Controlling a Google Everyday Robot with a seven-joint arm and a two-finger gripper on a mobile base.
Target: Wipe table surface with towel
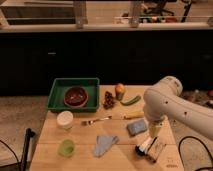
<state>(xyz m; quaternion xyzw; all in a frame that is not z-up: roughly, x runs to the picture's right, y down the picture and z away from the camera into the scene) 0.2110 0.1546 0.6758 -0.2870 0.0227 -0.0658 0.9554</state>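
Note:
The towel (pixel 105 145), a crumpled grey-blue cloth, lies on the wooden table (pixel 85 132) near its front edge, left of centre. My white arm (pixel 167 102) reaches in from the right and bends down over the table's right part. The gripper (pixel 153 135) hangs at its end, just right of a blue sponge (pixel 136 127) and above a black-and-white object (pixel 150 149). It is about a hand's width to the right of the towel and apart from it.
A green tray (pixel 56 95) holds a dark red bowl (pixel 76 96) at the back left. A white cup (pixel 65 120), a green cup (pixel 66 147), a fork (pixel 96 120), a dark cluster (pixel 108 100), a round fruit (pixel 119 90), a green vegetable (pixel 131 100) and a yellow item (pixel 134 116) lie around.

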